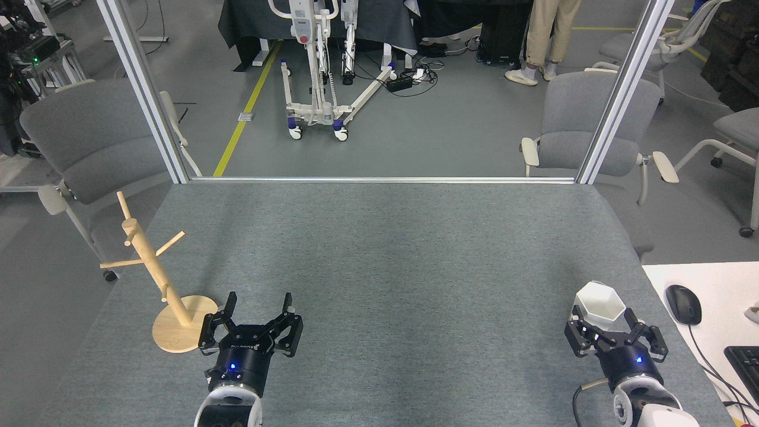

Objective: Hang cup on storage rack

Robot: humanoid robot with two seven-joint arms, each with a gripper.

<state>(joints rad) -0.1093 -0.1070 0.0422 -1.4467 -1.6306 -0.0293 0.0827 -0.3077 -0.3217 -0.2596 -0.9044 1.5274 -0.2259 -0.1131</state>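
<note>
On the right side of your grey table (379,267) stands the cup (599,301), upright, between the spread fingers of your right gripper (614,326). Your left gripper (258,308) is also spread wide, empty, just beside the storage rack (155,270).

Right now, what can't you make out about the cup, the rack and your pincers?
- Cup, head view: near wall and any handle hidden behind the right pincer, so contact is unclear.
- Storage rack: pegs on the post's far side, if any, are hidden by the post.
- Both arms: cut off by the bottom edge.
- Left pincer: plainly open and empty.
</note>
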